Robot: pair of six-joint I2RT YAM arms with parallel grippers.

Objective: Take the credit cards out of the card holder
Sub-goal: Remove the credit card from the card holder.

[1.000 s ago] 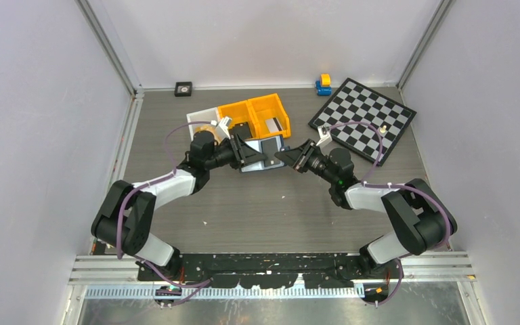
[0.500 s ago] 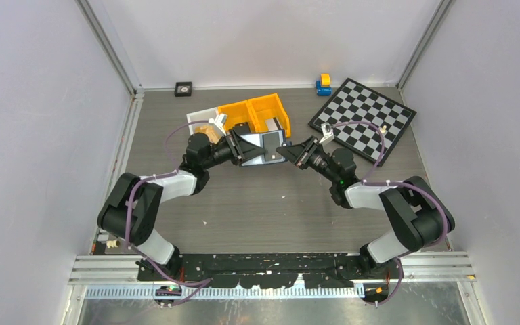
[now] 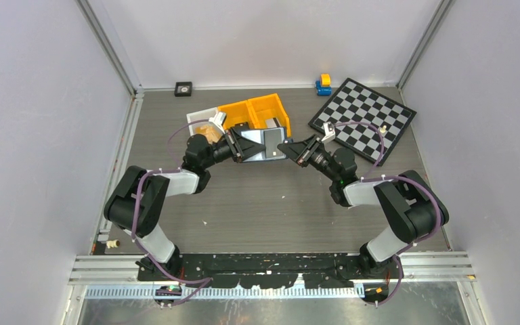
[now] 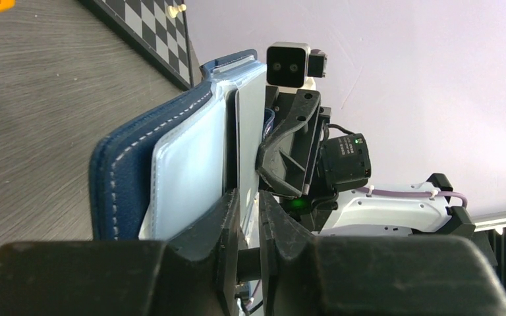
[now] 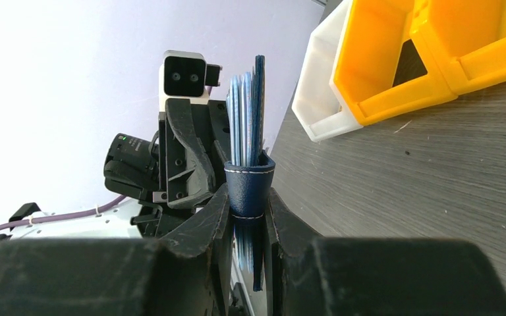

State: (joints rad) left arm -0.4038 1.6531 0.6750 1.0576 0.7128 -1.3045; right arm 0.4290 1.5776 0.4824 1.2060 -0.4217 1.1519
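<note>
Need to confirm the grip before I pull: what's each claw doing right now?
Left claw: slightly open around a pale inner panel of the card holder.
Right claw: closed on its navy stitched tab.

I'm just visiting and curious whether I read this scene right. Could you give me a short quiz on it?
1. True or false: the card holder lies flat on the table.
2. How many grippers are gripping it? A) none B) one C) two
3. What colour are the two joined bins just beyond it?
Key: 1. False: it is held up off the table. 2. B: only the right gripper clamps it. 3. Orange.
</note>
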